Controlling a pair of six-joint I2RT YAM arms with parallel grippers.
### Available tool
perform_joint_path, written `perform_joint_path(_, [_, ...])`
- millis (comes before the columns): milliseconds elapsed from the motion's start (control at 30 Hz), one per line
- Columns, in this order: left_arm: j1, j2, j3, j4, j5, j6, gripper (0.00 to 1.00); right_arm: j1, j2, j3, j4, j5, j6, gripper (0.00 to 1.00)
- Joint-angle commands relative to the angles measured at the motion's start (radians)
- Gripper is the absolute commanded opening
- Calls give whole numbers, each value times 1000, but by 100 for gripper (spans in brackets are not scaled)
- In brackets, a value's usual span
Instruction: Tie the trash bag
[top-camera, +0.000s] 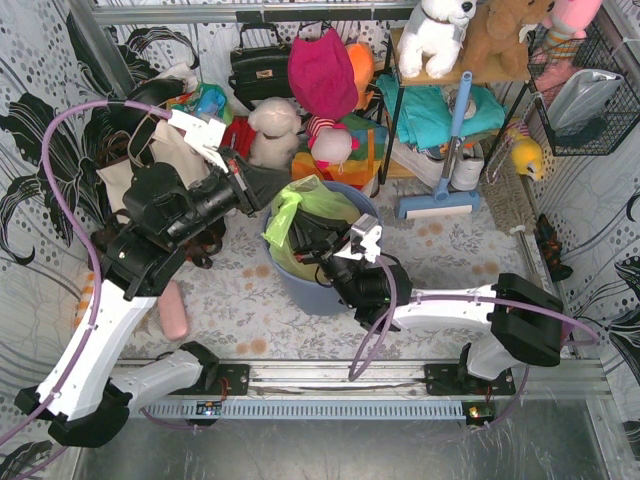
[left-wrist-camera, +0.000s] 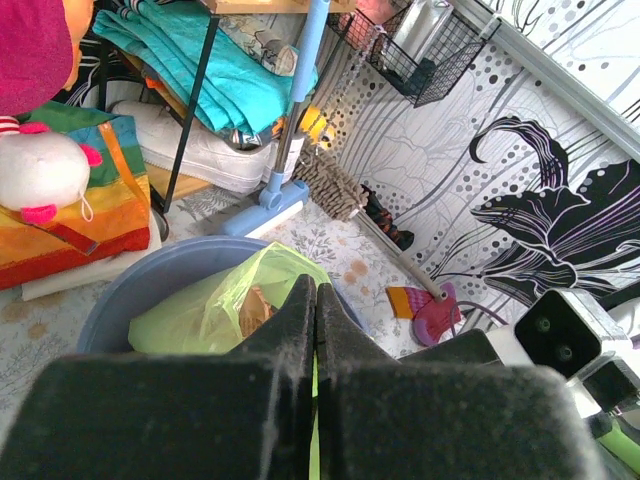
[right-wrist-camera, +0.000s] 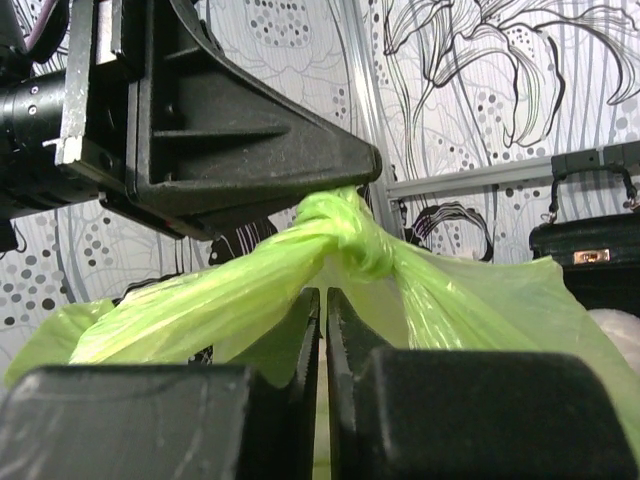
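Observation:
The light-green trash bag (top-camera: 322, 203) sits in the round blue bin (top-camera: 318, 290), with tan paper showing through it in the left wrist view (left-wrist-camera: 255, 310). Two twisted bag ends meet in a knot (right-wrist-camera: 345, 235). My left gripper (top-camera: 272, 196) reaches in from the left; its fingers are shut with a sliver of green film between them (left-wrist-camera: 315, 285), and its tip touches the knot in the right wrist view (right-wrist-camera: 365, 160). My right gripper (top-camera: 318, 238) is over the bin's near side, just below the knot, shut with nothing between its jaws (right-wrist-camera: 322, 295).
Behind the bin stand plush toys (top-camera: 272, 130), a rainbow bag (top-camera: 360, 145), a black handbag (top-camera: 260, 65) and a shelf with teal cloth (top-camera: 440, 110). A blue squeegee (top-camera: 440, 205) lies at the right. A pink object (top-camera: 175, 310) lies left of the bin. A wire basket (top-camera: 585, 90) hangs far right.

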Motion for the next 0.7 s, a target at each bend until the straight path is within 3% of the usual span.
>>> perform_joint_path(0, [-2,4,34,91,24,30,0,5,-75,-43,-16,-20,75,7])
perform_joint_path(367, [-3,-17,20,146,45,41,0,6,-308,-144,-253,-122,156,26])
perform_joint_path(667, [-2,4,29,212,130,40,0,5,-396,-111,-429,-229,74,38])
